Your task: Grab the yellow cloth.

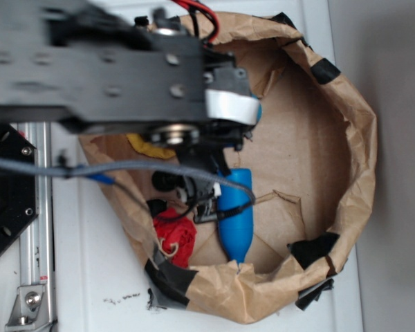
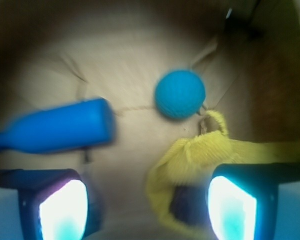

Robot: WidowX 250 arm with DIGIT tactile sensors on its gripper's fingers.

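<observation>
The yellow cloth (image 2: 200, 155) lies crumpled on the brown paper floor in the wrist view, low and right of centre. Part of it reaches into the gap between my fingers, close to the right fingertip (image 2: 232, 207). My gripper (image 2: 147, 210) is open with its jaws wide apart and grips nothing. The left fingertip (image 2: 65, 210) stands over bare paper. In the exterior view only a small edge of the yellow cloth (image 1: 149, 146) shows under the blurred black arm (image 1: 111, 69), which hides the gripper.
A blue ball (image 2: 180, 94) rests just beyond the cloth. A blue bottle-shaped thing (image 2: 55, 127) (image 1: 235, 211) lies to the left. A red knitted bundle (image 1: 174, 238) sits by the crumpled paper wall (image 1: 356, 159) that rings the bin.
</observation>
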